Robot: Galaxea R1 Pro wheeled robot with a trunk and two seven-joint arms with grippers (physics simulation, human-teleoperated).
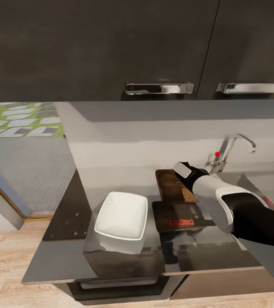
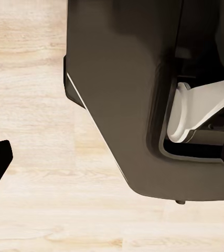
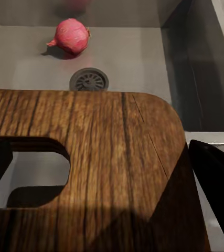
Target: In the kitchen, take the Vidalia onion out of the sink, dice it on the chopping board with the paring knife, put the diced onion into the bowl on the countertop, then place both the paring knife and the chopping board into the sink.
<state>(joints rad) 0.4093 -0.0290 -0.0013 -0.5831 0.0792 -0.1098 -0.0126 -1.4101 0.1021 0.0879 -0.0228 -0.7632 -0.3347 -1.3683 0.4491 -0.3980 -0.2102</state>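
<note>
The pink-red Vidalia onion [image 3: 70, 35] lies in the sink [image 3: 143, 58], beyond the round drain [image 3: 89, 80]. The dark brown chopping board [image 1: 171, 186] rests on the countertop [image 1: 68, 252] left of the tap. My right gripper [image 1: 184, 171] hovers open over the board's slotted end [image 3: 106, 178], a dark finger [image 3: 216, 184] at each side. The white bowl [image 1: 122, 218] stands left of the board. A small red strip [image 1: 181, 222] in front of the board looks like the paring knife's handle; I cannot make out its blade. My left gripper [image 2: 112, 157] hangs open over the floor.
The chrome tap [image 1: 237, 145] with its red knob [image 1: 217, 153] rises behind my right arm. Dark wall cabinets with steel handles [image 1: 159, 88] hang above. The countertop ends at the left, with wooden floor [image 1: 8, 261] beyond. My own dark base [image 2: 122, 94] is beside the left gripper.
</note>
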